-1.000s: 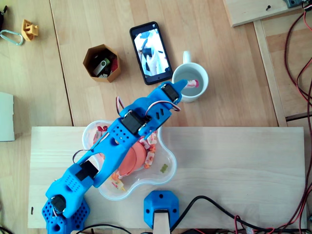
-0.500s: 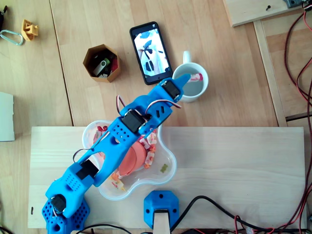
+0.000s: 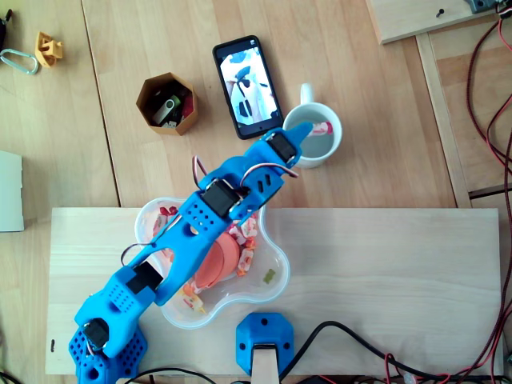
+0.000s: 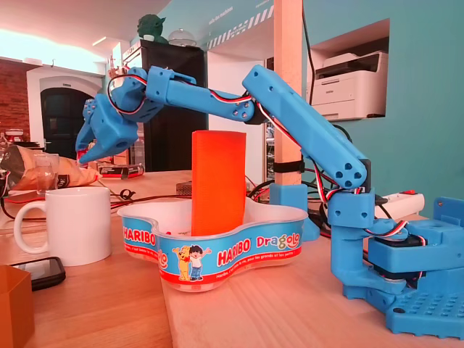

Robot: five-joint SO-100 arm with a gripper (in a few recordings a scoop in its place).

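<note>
Just above the white mug (image 4: 72, 228), the tool (image 4: 91, 152) hangs clear of its rim; the jaws are closed on the sweet.

White mug (image 3: 338, 141): upper centre-right of the overhead view, upright on the table, mouth open to the camera. Its handle points toward the top edge of the frame. Glossy, plain, no print seen. In the fixed view the same mug (image 4: 76, 225) stands at lower left, handle turned left.

Sweet (image 3: 322, 128): small, pink-and-white wrapper, held in the tool's jaws above the mug. Its ends are too small to make out.
</note>
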